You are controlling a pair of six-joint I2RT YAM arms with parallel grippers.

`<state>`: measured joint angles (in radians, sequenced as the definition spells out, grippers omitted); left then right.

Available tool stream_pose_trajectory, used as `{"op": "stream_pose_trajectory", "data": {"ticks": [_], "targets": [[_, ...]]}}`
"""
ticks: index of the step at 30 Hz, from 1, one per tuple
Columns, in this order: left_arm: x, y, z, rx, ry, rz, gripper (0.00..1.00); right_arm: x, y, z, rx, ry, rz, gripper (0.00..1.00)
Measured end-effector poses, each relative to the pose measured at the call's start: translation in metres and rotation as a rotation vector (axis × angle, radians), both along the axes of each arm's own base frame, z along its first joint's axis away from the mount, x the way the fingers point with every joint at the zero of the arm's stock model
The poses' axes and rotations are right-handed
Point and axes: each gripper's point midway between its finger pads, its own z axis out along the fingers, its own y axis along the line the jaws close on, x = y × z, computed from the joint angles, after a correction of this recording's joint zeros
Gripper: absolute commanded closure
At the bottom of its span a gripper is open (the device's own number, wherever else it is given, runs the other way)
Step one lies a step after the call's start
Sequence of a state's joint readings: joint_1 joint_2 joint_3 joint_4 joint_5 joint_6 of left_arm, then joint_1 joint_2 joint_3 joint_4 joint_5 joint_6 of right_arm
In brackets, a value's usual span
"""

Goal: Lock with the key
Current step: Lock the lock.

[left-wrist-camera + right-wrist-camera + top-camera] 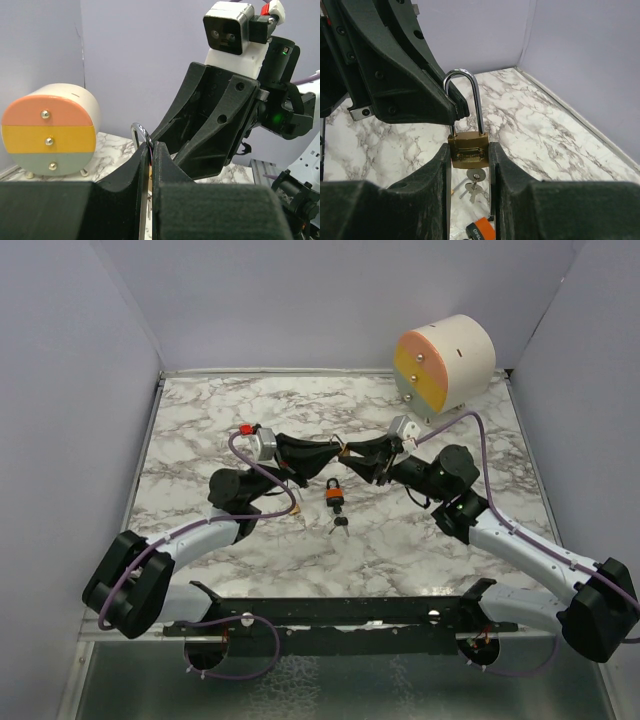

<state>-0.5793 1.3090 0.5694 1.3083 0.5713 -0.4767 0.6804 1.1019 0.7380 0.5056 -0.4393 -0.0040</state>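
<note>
Since turning a key needs a steady lock, both arms meet over the middle of the table (200, 420) and share one lock between them. Nearest the bases, at 6 o'clock of that meeting point, keys (340, 525) and then an orange lock (333, 492) sit low, seemingly on the marble. Above them the right gripper (470, 155) clamps the brass lock (468, 147) by its body, upright. The left gripper (151, 150), closed, pinches the shackle (465, 75) at its 9 o'clock leg, probably to brace or press it. The right wrist view shows the keys just below the body, but I cannot tell whether one is seated. Farthest, at 1 o'clock, a drum (445, 365) stands well apart.
</note>
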Motion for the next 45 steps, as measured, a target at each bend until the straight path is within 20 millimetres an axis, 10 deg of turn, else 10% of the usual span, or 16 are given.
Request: {"op": "stream_pose_trajectory", "data": {"ticks": [23,37,45], "targets": [[0.007,-0.005,0.007,-0.025,0.013,0.014,1.00,0.006,-0.002,0.005,-0.002,-0.018,-0.030,0.99],[0.020,-0.016,0.021,0.069,0.043,0.039,1.00,0.017,-0.015,0.004,0.013,-0.078,-0.128,0.51],[0.040,-0.015,-0.030,0.229,0.168,0.135,1.00,-0.013,-0.014,0.043,0.117,-0.192,-0.067,0.39]]}}
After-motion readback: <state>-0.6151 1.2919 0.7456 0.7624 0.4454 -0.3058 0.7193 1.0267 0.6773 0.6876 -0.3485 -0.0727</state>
